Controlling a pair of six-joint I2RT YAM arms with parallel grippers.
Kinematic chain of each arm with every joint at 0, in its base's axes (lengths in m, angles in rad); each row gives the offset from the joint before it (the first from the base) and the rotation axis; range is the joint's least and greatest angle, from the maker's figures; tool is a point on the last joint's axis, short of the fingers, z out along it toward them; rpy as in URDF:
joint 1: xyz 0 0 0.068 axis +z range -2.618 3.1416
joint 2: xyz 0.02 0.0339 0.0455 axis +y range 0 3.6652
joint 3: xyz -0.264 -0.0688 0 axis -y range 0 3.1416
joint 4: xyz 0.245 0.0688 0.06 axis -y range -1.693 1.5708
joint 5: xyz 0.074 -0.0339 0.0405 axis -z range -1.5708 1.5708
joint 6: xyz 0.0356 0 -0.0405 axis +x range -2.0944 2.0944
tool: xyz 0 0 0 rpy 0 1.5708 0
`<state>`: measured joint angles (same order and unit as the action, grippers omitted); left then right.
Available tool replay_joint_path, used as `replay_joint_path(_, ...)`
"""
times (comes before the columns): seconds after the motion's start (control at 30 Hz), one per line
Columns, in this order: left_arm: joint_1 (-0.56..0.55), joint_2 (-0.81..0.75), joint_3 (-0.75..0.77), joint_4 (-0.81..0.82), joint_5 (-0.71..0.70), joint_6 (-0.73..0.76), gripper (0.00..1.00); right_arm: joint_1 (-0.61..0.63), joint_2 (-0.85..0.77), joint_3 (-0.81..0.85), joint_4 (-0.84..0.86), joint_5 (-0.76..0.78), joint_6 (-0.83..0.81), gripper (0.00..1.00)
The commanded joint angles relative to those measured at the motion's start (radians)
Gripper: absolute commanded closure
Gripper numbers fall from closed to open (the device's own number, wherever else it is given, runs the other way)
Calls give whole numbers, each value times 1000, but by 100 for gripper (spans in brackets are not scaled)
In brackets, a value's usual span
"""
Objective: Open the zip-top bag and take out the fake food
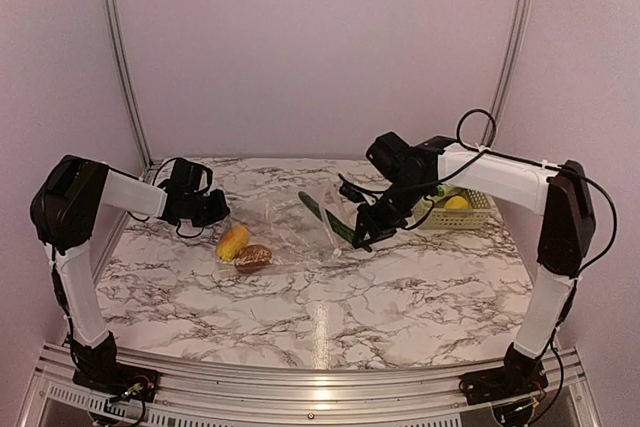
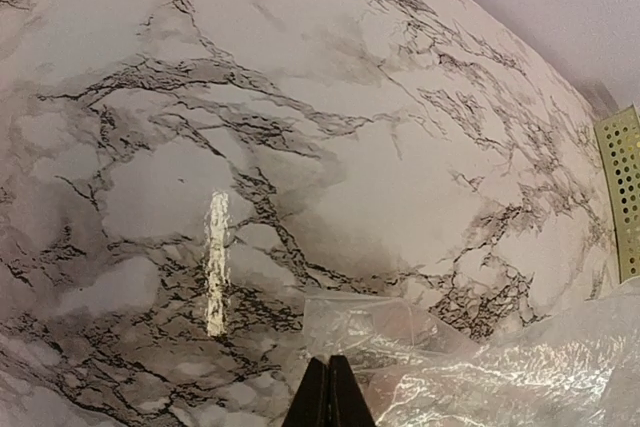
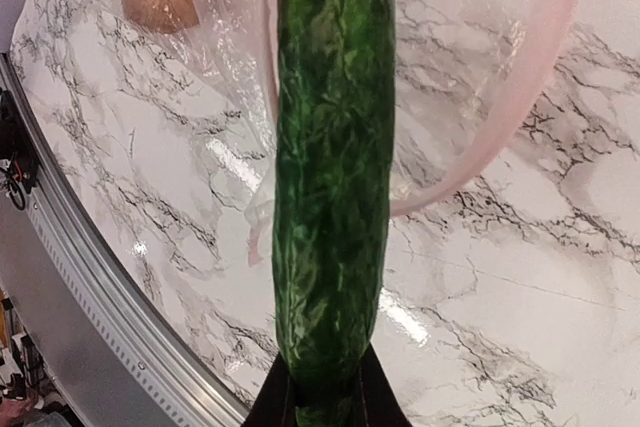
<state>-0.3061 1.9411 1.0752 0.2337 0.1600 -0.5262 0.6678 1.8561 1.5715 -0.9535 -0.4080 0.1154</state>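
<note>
The right gripper [image 3: 325, 387] is pinching the long green pod [image 3: 333, 167] by one end over the zip-top bag [image 1: 290, 232] on the surface [image 1: 400, 297] (left gripper [image 2: 328, 397] closed beside it); the pod is risking pivoting loose.

The long green pod [image 3: 335, 177] runs past the top edge of the right wrist view.

Right tool [image 1: 357, 234] has the long green pod [image 1: 312, 207] clamped, angled over the clear zip-top bag [image 1: 290, 232] on the table [image 1: 400, 297]. Yellow-orange piece [image 1: 233, 242] and brown piece [image 1: 252, 258] sit at the bag's left side, near the left tool [image 1: 213, 210]. 1 lemon [image 1: 457, 203] in the basket [image 1: 478, 217].
</note>
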Motion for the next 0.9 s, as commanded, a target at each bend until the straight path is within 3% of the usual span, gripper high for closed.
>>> replay_joint_path(0.0, 30, -41, 13, -67, -74, 19, 100, -26, -96, -142, 10, -18, -4, 100)
replay_joint_path(0.13, 51, -38, 14, -73, -60, -4, 100, -136, -195, -224, 87, -66, 22, 100)
replay_joint_path(0.33, 64, -35, 38, -100, -53, -25, 100, -363, -246, -172, 110, -7, -29, 100)
replay_joint_path(0.67, 64, -38, 35, -73, -18, -49, 100, -693, -83, -55, 215, 155, -65, 99)
replay_joint_path(0.73, 64, -39, 34, -68, -12, -52, 100, -720, -40, -27, 216, 173, -87, 96)
replay_joint_path(0.87, 64, -38, 32, -57, 4, -59, 100, -744, 38, 22, 203, 208, -132, 79)
